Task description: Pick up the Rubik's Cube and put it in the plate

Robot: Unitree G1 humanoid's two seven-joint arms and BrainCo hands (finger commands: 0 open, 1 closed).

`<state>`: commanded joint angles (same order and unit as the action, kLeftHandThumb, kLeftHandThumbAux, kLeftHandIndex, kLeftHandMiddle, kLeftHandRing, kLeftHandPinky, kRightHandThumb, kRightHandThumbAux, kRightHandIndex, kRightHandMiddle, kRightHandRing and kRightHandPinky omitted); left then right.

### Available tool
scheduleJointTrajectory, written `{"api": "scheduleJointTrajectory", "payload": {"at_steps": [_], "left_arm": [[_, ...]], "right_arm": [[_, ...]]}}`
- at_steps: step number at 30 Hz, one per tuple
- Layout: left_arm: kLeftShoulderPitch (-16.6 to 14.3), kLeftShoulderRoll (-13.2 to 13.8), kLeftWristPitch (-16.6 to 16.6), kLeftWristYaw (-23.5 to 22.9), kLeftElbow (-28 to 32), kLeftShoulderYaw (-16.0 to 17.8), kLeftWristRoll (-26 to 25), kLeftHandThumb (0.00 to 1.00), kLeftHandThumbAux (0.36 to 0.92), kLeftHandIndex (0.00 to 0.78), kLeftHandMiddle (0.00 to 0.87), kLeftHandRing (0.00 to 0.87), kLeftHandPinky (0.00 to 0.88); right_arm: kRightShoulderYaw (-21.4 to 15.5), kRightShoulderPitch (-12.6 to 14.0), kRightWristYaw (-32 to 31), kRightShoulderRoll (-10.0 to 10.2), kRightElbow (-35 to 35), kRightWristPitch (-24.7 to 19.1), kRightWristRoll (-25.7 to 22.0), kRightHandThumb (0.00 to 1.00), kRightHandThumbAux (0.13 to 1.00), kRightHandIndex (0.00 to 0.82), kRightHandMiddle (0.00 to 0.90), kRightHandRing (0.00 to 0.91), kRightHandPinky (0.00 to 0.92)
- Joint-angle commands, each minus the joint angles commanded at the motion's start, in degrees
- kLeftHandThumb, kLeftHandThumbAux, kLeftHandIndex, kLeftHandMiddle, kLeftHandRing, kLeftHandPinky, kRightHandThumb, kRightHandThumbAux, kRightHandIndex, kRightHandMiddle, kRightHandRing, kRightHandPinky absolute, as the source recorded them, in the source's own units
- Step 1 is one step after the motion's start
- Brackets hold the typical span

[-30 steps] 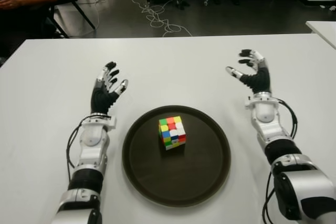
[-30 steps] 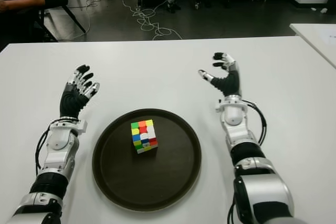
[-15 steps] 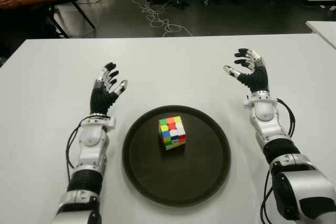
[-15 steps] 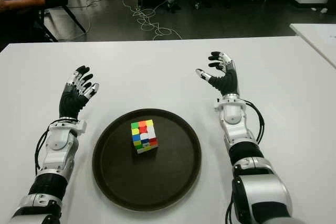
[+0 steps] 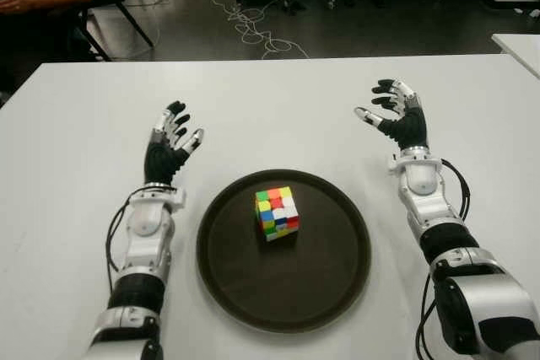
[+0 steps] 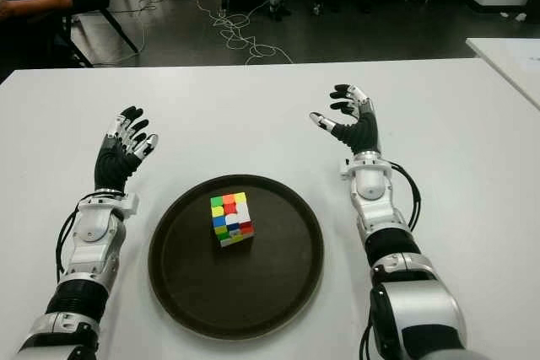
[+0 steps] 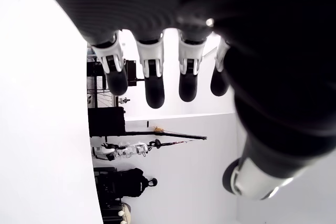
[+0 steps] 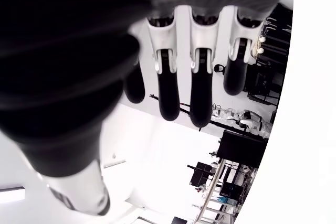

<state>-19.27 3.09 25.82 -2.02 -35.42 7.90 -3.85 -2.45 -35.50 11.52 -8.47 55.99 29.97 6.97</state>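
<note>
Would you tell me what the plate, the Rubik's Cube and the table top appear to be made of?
Plate: likely dark brown plastic, matte with a faint sheen near its raised rim. Rubik's Cube: probably glossy plastic, with bright coloured tiles. Table: smooth white top, perhaps laminate; it looks uniformly flat and grainless.

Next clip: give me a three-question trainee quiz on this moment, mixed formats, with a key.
1. True or false: the Rubik's Cube sits inside the plate.
2. Which hand holds the cube? A) left hand B) right hand C) neither
3. Fill in: both hands show with fingers ____ above the white table.

Key: 1 true; 2 C; 3 open, left of the plate and beyond its right side.
</note>
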Motion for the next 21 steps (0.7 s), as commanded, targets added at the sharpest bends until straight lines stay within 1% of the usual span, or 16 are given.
{"api": "scheduleJointTrajectory", "payload": {"at_steps": [5, 8, 12, 21], "left_arm": [[-0.1, 0.1, -0.4, 0.1, 0.0, -0.1, 0.1, 0.086, 0.753, 0.087, 0.128, 0.106, 0.093], [-0.1, 0.1, -0.5, 0.1, 0.0, -0.1, 0.1, 0.088, 0.75, 0.088, 0.127, 0.109, 0.099], [0.0, 0.2, -0.4, 0.0, 0.0, -0.1, 0.2, 0.092, 0.744, 0.092, 0.129, 0.111, 0.101], [-0.1, 0.4, -0.2, -0.7, 0.0, 0.0, 0.0, 0.103, 0.757, 0.103, 0.151, 0.136, 0.133]], "right_arm": [[-0.1, 0.0, -0.2, 0.1, -0.1, -0.1, -0.2, 0.123, 0.821, 0.295, 0.356, 0.326, 0.243], [-0.1, 0.0, -0.3, 0.1, -0.1, -0.2, -0.2, 0.119, 0.824, 0.293, 0.355, 0.323, 0.231], [-0.2, 0.0, -0.6, 0.1, -0.1, -0.1, -0.4, 0.121, 0.834, 0.293, 0.356, 0.329, 0.264], [-0.3, -0.1, -0.4, 0.4, -0.3, 0.2, -0.5, 0.125, 0.846, 0.296, 0.367, 0.357, 0.32]]}}
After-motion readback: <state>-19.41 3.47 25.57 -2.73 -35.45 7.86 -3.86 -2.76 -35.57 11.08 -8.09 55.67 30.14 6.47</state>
